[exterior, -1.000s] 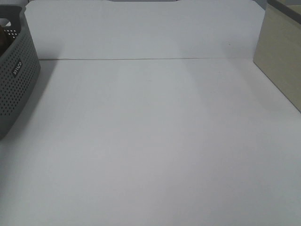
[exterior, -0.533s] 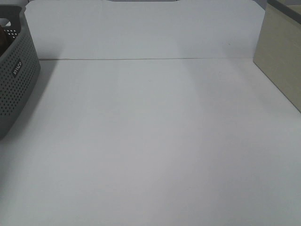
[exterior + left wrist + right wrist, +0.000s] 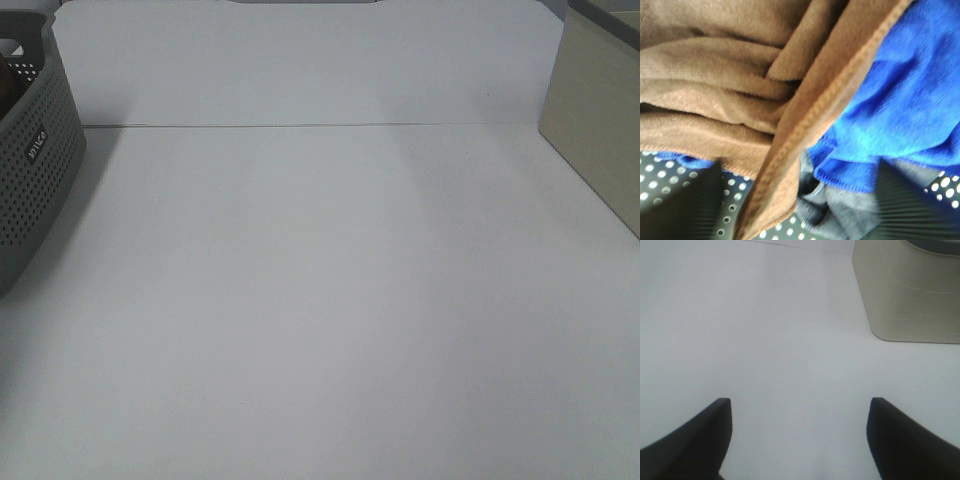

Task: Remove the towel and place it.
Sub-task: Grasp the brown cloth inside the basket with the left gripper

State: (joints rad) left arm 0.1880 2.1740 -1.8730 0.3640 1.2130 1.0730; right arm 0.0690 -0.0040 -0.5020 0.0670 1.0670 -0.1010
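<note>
Left gripper [image 3: 800, 172], jaws apart, straddles the hem of the brown towel [image 3: 740, 100], which lies bunched in the grey basket [image 3: 40, 180] against a blue cloth [image 3: 900, 100]. Right gripper [image 3: 800, 407] hangs wide above the table [image 3: 330, 300]. Risk: a deep pinch may also snag the blue cloth.

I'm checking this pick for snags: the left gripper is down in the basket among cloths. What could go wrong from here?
1. The left gripper straddles the hem of the brown towel, with the blue cloth right beside it, so closing may pinch both.
2. The towel is bunched against the blue cloth and the grey cloth; lifting might drag them out of the grey basket.
</note>
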